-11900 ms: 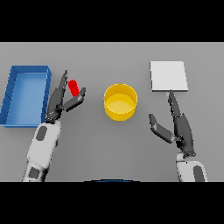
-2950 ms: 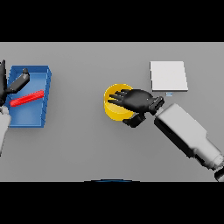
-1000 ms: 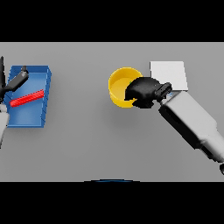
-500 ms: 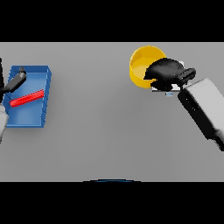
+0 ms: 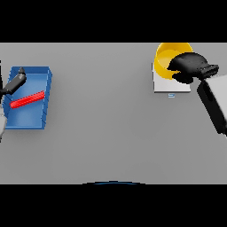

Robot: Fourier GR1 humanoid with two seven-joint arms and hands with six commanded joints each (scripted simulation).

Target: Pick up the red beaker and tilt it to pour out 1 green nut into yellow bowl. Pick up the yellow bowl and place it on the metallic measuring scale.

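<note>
Above scale [image 5: 171, 85], right hand [image 5: 189, 68] grips yellow bowl [image 5: 167, 60]; contents hidden.

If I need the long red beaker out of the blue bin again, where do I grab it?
Grip the red beaker across its middle, coming from above. It lies flat and slanted in the open-topped blue bin, whose walls block a side approach. The left hand sits at the bin's upper left corner, nearest. The right hand holds the yellow bowl.

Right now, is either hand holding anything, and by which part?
The right hand grips the yellow bowl by its right rim, above the scale. The left hand holds nothing.
</note>
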